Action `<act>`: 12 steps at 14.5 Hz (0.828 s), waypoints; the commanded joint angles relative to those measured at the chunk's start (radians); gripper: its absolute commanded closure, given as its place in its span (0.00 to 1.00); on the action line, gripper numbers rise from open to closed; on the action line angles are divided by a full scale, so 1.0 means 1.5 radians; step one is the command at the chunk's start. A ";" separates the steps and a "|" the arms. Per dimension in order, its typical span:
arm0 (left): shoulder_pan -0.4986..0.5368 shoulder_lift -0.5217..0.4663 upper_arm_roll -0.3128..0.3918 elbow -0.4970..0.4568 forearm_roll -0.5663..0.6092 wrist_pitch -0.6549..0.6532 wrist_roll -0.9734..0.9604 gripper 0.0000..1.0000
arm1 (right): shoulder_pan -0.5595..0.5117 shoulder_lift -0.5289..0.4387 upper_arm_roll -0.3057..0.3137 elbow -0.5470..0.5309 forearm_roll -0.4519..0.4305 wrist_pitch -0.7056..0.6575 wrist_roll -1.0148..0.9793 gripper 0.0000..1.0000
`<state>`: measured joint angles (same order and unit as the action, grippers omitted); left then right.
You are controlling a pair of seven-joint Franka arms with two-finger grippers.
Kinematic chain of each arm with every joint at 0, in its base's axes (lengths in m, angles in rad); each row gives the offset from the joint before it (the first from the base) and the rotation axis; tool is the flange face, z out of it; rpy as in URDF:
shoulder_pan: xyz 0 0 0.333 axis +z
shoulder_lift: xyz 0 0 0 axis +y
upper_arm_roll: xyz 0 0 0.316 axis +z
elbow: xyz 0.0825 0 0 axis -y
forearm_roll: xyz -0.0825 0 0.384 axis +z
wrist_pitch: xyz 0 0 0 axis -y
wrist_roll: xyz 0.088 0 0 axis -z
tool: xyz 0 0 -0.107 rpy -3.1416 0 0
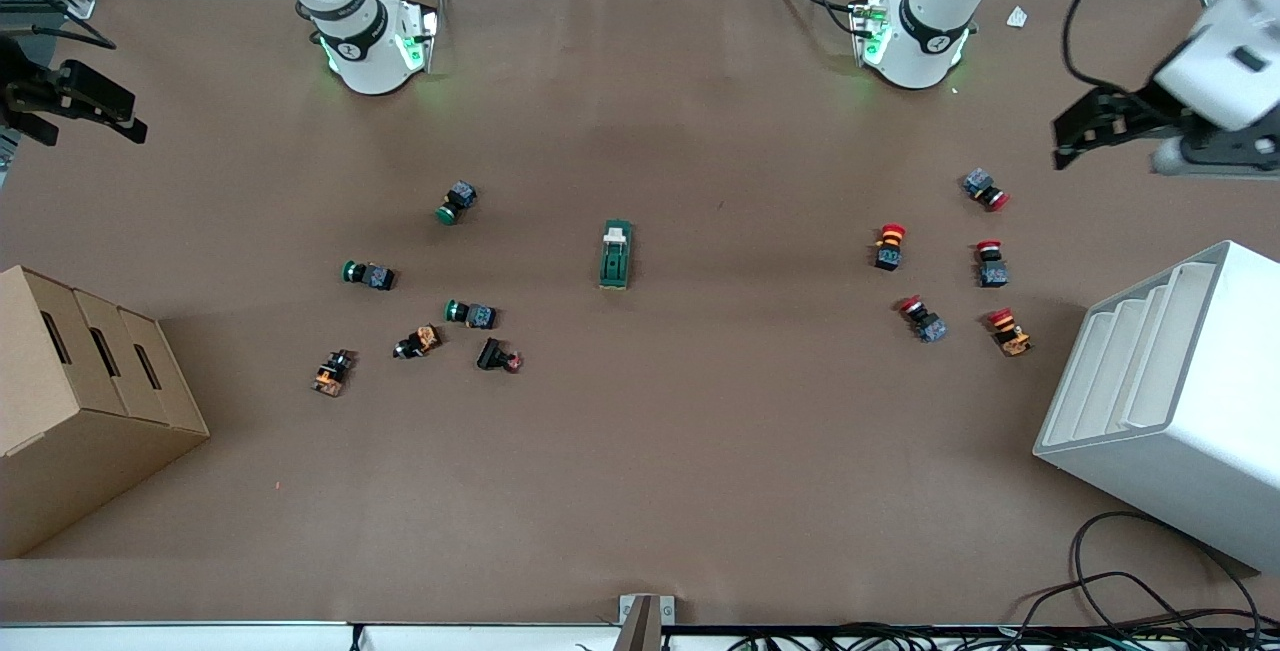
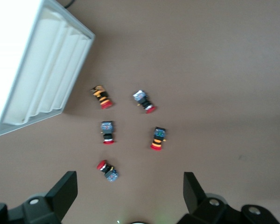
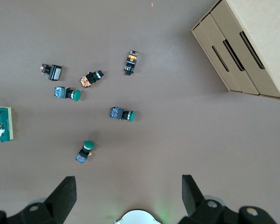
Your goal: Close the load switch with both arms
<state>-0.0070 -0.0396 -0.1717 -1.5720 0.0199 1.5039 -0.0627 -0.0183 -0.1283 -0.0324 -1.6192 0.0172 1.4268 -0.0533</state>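
The load switch [image 1: 615, 256], a dark green block with a white lever at its end toward the robot bases, lies on the brown table [image 1: 640, 471] near the middle. It also shows at the edge of the right wrist view [image 3: 1, 123]. My left gripper [image 1: 1062, 139] is open and empty, high over the left arm's end of the table, above the red push buttons; its fingers [image 2: 65, 189] stand wide apart. My right gripper [image 1: 125, 116] is open and empty, high over the right arm's end of the table; its fingers [image 3: 65, 191] stand wide apart. Both are well away from the switch.
Several green and black push buttons [image 1: 470, 313] lie between the switch and a cardboard box [image 1: 80, 401] at the right arm's end. Several red push buttons [image 1: 890, 246] lie toward the left arm's end, by a white slotted rack [image 1: 1170, 401]. Cables [image 1: 1130, 601] hang at the table's near edge.
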 commanded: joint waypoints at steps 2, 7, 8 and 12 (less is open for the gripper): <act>-0.007 0.046 -0.109 0.016 0.008 0.000 -0.062 0.00 | -0.007 -0.014 0.007 -0.013 -0.010 0.000 -0.006 0.00; -0.034 0.094 -0.277 -0.015 0.003 0.055 -0.370 0.00 | -0.007 -0.014 0.007 -0.013 -0.010 -0.004 -0.006 0.00; -0.048 0.101 -0.288 -0.028 0.006 0.078 -0.418 0.00 | -0.007 -0.014 0.007 -0.013 -0.010 -0.005 -0.006 0.00; -0.127 0.115 -0.290 -0.102 0.016 0.195 -0.554 0.00 | -0.007 -0.014 0.007 -0.011 -0.010 -0.006 -0.005 0.00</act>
<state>-0.1709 0.1353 -0.6083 -1.6703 0.0221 1.7216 -0.8156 -0.0184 -0.1283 -0.0307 -1.6192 0.0132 1.4207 -0.0533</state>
